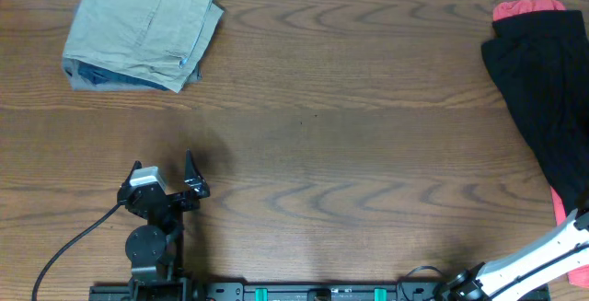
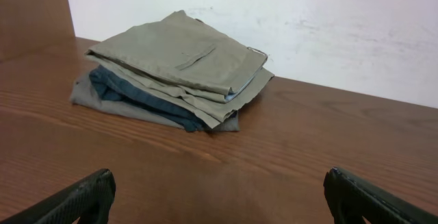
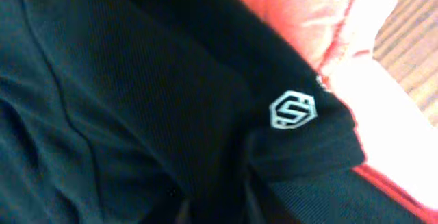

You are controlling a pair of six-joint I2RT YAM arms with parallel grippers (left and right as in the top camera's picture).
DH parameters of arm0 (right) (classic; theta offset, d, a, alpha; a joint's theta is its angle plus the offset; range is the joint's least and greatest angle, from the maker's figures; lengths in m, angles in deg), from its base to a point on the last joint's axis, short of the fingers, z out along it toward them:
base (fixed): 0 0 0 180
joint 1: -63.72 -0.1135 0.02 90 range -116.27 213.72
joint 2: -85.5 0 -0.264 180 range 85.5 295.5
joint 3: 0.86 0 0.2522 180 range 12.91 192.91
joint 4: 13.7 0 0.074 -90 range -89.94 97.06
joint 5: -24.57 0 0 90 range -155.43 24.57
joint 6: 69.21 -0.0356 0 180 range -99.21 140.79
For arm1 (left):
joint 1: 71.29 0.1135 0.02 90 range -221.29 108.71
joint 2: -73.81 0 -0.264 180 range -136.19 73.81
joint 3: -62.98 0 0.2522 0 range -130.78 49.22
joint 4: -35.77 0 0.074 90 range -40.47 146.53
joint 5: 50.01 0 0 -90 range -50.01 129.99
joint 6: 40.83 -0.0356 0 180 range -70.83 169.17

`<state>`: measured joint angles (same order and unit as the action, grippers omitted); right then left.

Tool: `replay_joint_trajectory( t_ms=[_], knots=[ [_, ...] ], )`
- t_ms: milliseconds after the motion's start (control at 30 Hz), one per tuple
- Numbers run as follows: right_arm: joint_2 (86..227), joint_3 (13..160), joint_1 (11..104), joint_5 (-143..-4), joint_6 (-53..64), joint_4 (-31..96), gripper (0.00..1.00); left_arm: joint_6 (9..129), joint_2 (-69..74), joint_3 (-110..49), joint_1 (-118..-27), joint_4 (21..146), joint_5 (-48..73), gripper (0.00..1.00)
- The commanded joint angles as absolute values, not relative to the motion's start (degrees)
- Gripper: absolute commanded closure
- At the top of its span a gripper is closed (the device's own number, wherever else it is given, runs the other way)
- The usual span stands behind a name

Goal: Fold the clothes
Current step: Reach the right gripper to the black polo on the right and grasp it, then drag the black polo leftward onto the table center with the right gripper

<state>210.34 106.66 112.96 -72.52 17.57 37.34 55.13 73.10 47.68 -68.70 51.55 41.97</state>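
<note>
The left arm (image 1: 152, 223) is showing black joints, a grey camera block (image 1: 147, 179), a trailing black cable (image 1: 69, 250); the left gripper (image 2: 217, 198) is showing black; the right arm (image 1: 552, 248) is showing white.

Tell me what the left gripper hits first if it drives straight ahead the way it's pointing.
Probably the folded khaki trousers: the left gripper, open, faces the right end of that stack across bare table. Depth is unclear.

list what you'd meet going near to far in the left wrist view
left gripper, open → wooden table → folded khaki trousers on a small pile → white wall
</note>
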Motion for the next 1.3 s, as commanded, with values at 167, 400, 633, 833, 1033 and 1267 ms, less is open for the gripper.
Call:
replay_joint_trajectory(
  t_ms=[167, 400, 633, 833, 1033, 1267],
  knots=[
    [201.92, 107.67, 109.33, -73.01, 11.52, 38.32, 0.99, 54.78, 73.21, 48.99, -68.57, 53.37, 43.50, 0.02],
    [197.53, 107.67, 102.16, -72.98, 10.97, 38.39, 0.96, 54.78, 73.21, 48.99, -68.57, 53.37, 43.47, 0.02],
    [195.76, 107.67, 91.73, -73.25, 10.95, 39.48, 0.99, 54.78, 73.21, 48.99, -68.57, 53.37, 43.47, 0.02],
    [195.76, 107.67, 78.99, -73.46, 10.92, 39.94, 0.99, 54.78, 73.21, 48.99, -68.57, 53.37, 43.50, 0.02],
    [195.76, 107.67, 62.40, -73.42, 10.97, 39.65, 0.99, 54.78, 73.21, 48.99, -68.57, 53.37, 43.47, 0.02],
    [195.78, 107.67, 42.25, -73.42, 10.97, 39.35, 0.99, 54.78, 73.21, 48.99, -68.57, 53.37, 43.47, 0.02]
  ],
)
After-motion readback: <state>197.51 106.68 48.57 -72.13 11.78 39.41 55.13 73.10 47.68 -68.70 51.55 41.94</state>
